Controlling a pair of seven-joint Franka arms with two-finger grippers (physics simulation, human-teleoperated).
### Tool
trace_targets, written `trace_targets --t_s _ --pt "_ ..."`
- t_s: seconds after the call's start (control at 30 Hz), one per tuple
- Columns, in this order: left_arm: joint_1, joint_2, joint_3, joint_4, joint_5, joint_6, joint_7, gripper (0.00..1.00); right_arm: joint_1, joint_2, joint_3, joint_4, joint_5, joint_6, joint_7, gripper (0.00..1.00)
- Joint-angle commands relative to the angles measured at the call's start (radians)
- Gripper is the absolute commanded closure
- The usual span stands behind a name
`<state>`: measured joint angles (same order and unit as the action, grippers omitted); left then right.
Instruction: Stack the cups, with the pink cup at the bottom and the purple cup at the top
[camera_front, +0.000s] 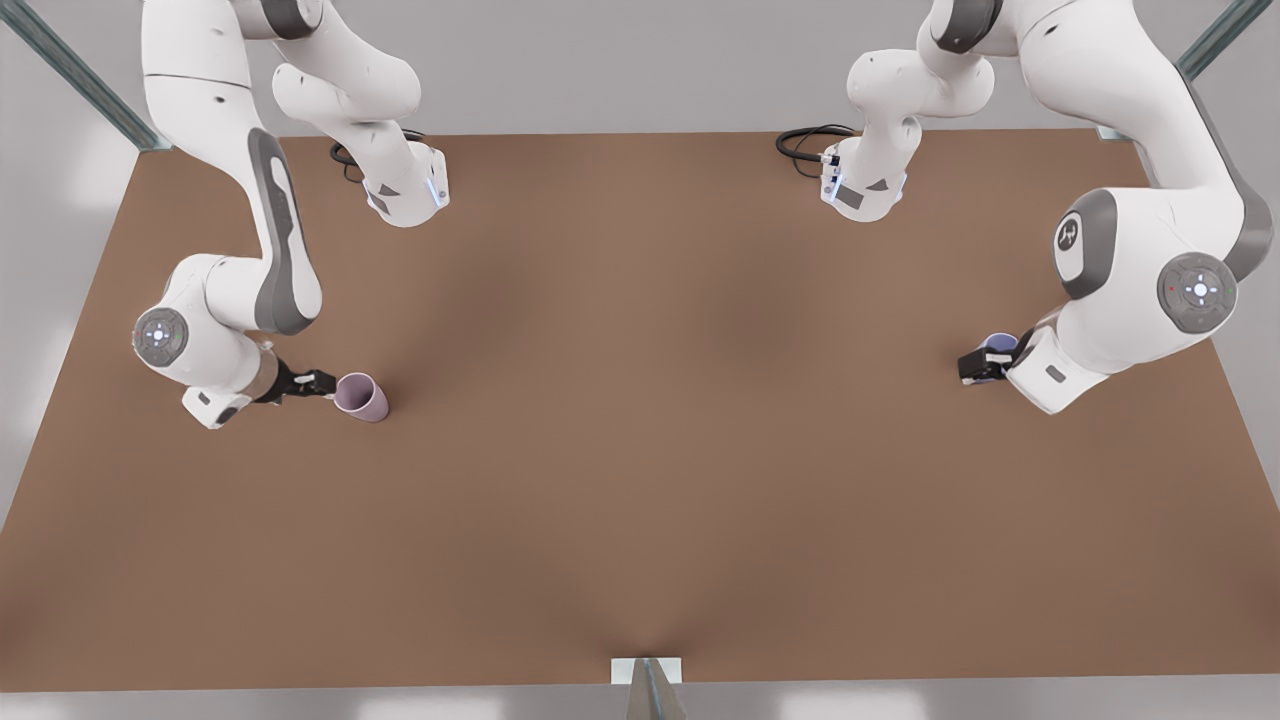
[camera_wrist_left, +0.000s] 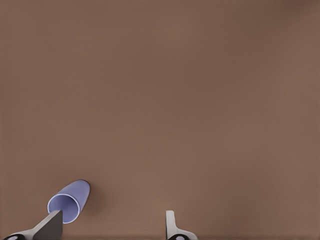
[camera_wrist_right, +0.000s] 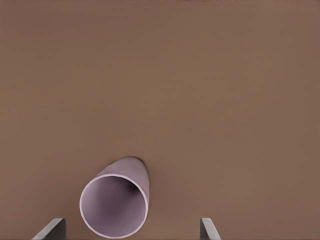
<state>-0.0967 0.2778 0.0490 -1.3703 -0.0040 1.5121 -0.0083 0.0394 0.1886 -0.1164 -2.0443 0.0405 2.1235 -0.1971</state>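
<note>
I am working over the brown table. My right gripper is hovering just beside the pink cup, fingers spread wide with the cup's open mouth facing between them, not clasped. The pink cup is standing near the table's edge on the front view's left. My left gripper is hanging by the purple cup, near the table's opposite edge, fingers parted, one finger overlapping the cup's rim.

No legible text, numbers or brand names on any surface; the only sign is a small white emblem on the grey joint cap of the arm at the front view's right, its form too small to read.
</note>
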Motion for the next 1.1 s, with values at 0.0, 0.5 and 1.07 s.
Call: trace_targets --t_s 0.0,0.5,1.07 --pt "0.0 0.001 0.0 0.0 -0.001 0.003 0.004 0.0 0.001 0.02 0.0 -0.004 -0.001 0.147 -0.093 0.0" --pt "0.002 0.02 0.0 0.0 -0.004 0.01 0.004 0.0 0.001 0.041 0.0 -0.157 -0.004 0.265 -0.124 0.0" --pt "0.009 0.027 0.0 0.0 -0.004 0.016 0.005 0.0 0.001 0.1 0.001 -0.209 -0.004 0.296 -0.137 0.55"
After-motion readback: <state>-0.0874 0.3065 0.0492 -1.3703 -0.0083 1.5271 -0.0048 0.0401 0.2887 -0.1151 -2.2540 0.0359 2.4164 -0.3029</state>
